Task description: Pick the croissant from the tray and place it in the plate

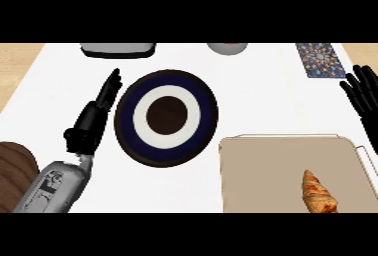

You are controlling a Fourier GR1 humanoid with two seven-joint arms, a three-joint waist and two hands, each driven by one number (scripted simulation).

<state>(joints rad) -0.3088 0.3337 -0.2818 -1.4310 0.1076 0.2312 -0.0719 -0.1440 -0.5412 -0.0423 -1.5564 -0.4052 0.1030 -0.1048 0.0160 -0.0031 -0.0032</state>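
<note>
While our right hand (363, 97) rests with straight fingers, well apart, the golden-brown flaky croissant (318, 193) lies on the beige rectangular tray (266, 170); our left hand (94, 117), fingers straight, flanks the dark-rimmed round plate (167, 117).

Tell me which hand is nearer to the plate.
Left. The left hand lies right beside the plate, at its left rim; the right hand is far off at the right edge.

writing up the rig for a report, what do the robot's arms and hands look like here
The left forearm is a light grey, rounded shell with small dark markings and slots on its casing. It narrows to a wrist joining the left hand, which is all black with slim, segmented fingers. The right hand is the same black, jointed design; its forearm is out of view. No cables or sleeves show.
</note>
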